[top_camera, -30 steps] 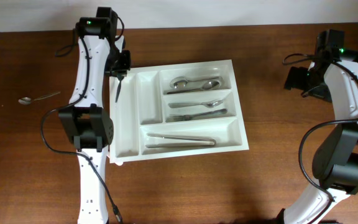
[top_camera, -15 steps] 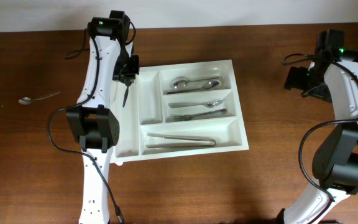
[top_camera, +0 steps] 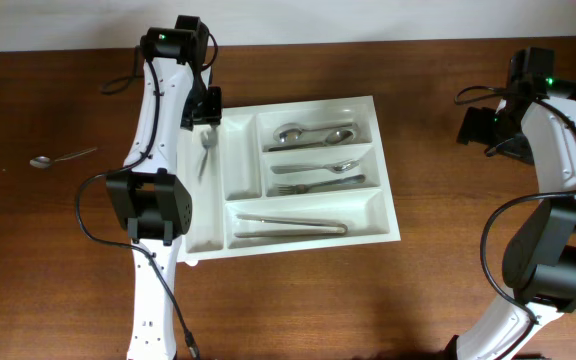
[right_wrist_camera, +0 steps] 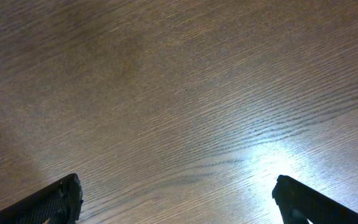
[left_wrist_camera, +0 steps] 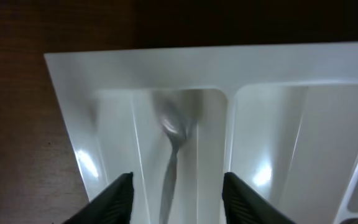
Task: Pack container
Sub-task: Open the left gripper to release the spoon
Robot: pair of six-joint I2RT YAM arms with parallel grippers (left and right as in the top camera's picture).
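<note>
Within the last second the left arm swung from beside the outer left edge of the container (top_camera: pixel 298 103) to above its leftmost narrow slot, carrying a spoon (top_camera: pixel 205 150) that hung from the left gripper (top_camera: pixel 206 108). The jaws then widened and let the spoon go. It came to lie lengthwise in that slot, bowl toward the far end, blurred in the wrist view between the spread fingers (left_wrist_camera: pixel 114 198).

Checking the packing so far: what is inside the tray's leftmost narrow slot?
One spoon, bowl toward the far end, free of the open left tool. Nothing else shows there; the arm covers the tray's outer edge from above.
</note>
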